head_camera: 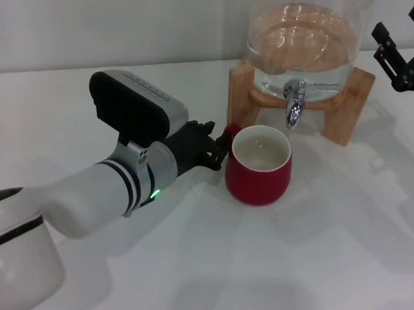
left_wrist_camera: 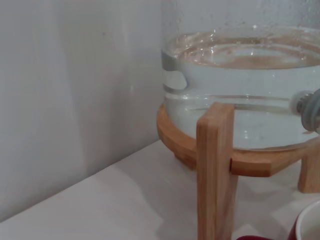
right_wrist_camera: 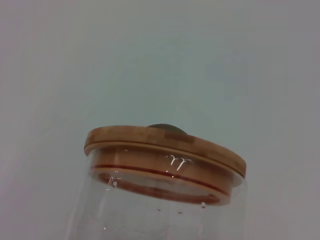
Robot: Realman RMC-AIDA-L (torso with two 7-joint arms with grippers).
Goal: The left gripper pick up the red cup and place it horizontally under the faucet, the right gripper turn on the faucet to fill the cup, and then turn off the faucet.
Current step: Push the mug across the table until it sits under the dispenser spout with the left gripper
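Observation:
The red cup (head_camera: 258, 177) stands upright on the white table, its white inside showing, just in front of and below the faucet (head_camera: 295, 104). My left gripper (head_camera: 218, 150) reaches in from the left and is part open at the cup's small handle, whose red tip shows above the black fingers. The left wrist view shows mostly the dispenser and its stand, with the cup's rim (left_wrist_camera: 307, 226) and part of the faucet (left_wrist_camera: 310, 110). My right gripper (head_camera: 399, 58) hangs at the far right, above and beside the dispenser, apart from the faucet.
The glass dispenser (head_camera: 306, 43) holds water and sits on a wooden stand (head_camera: 348, 109) by the back wall. Its wooden lid (right_wrist_camera: 165, 147) shows in the right wrist view. White table (head_camera: 312, 267) stretches in front of the cup.

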